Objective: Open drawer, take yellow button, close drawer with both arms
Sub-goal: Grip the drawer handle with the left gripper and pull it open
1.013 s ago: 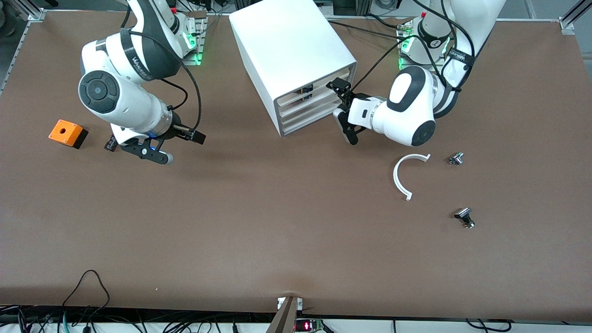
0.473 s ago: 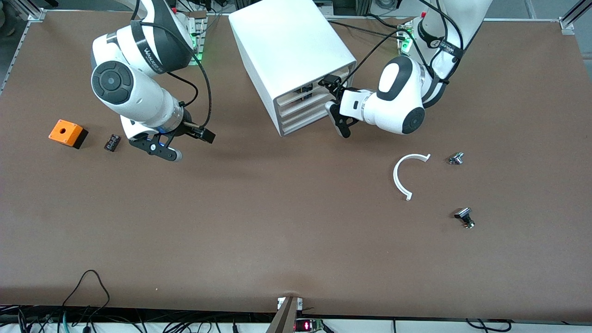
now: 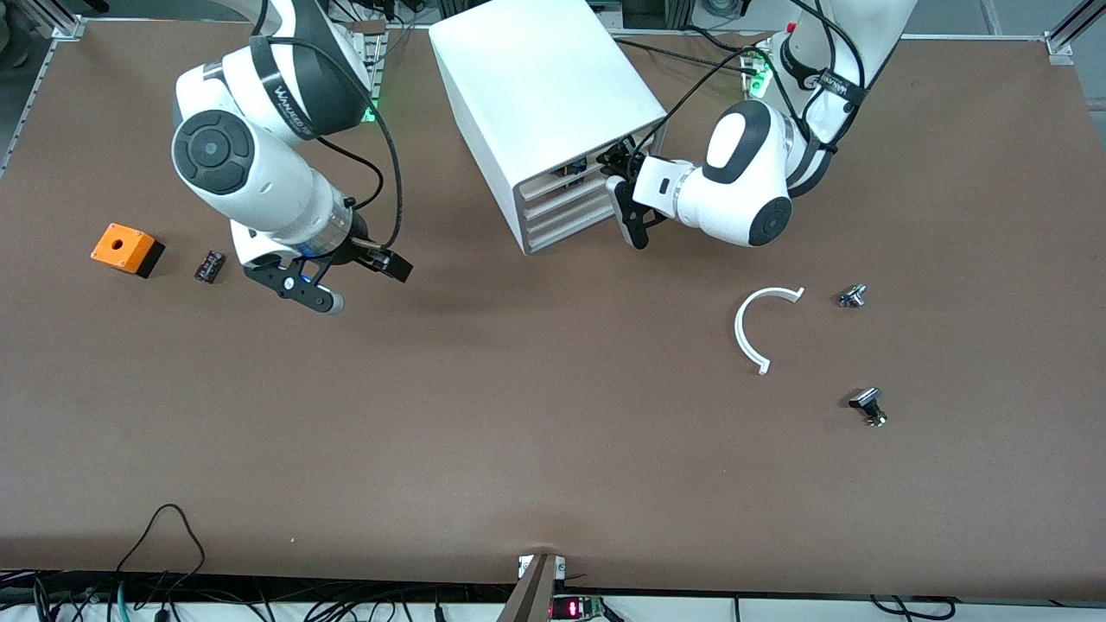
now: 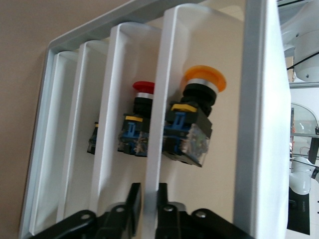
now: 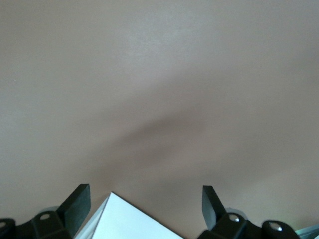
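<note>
Your left gripper (image 3: 624, 197) has shifted slightly at the cabinet's front, upper centre of the front view, and its fingers (image 4: 133, 201) have just closed on the front panel of the drawer (image 4: 155, 129), the top one. I judge the pull can begin; the drawer is not yet out. The button (image 4: 194, 122), orange-capped, sits inside it, centre of the left wrist view, beside a red-capped one (image 4: 140, 119). Your right gripper (image 3: 298, 285) has drifted toward centre, jaws apart, holding nothing, over bare table (image 3: 518, 432). The only writing, on both arms' bands, is not reliably legible.
</note>
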{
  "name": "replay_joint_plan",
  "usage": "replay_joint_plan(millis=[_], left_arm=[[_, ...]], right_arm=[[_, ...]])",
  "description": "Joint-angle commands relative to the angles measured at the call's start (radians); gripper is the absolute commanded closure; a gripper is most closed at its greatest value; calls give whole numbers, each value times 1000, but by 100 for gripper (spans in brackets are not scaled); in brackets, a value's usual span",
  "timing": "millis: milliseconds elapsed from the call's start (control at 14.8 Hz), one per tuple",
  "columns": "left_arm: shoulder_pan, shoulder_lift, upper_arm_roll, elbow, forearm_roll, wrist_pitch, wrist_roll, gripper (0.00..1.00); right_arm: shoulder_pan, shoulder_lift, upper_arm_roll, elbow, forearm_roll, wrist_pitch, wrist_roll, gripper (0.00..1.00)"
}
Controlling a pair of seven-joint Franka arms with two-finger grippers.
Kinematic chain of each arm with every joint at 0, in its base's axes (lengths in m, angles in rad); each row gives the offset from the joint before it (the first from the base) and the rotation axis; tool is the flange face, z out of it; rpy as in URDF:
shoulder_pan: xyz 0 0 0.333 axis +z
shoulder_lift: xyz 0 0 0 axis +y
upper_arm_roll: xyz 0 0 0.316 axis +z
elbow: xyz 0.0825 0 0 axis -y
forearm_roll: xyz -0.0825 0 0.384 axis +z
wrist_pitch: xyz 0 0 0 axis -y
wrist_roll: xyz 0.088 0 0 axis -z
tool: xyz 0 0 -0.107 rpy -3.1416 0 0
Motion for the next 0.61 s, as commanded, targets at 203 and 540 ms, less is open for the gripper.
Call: replay_joint_plan(millis=[203, 540], left_arm=[[55, 1, 8, 37, 80, -72, 25, 100], [89, 62, 10, 157, 243, -113, 15, 100]], right_arm=[[46, 80, -6, 121, 12, -33, 134, 1], [100, 151, -6, 246, 11, -33, 304, 1]])
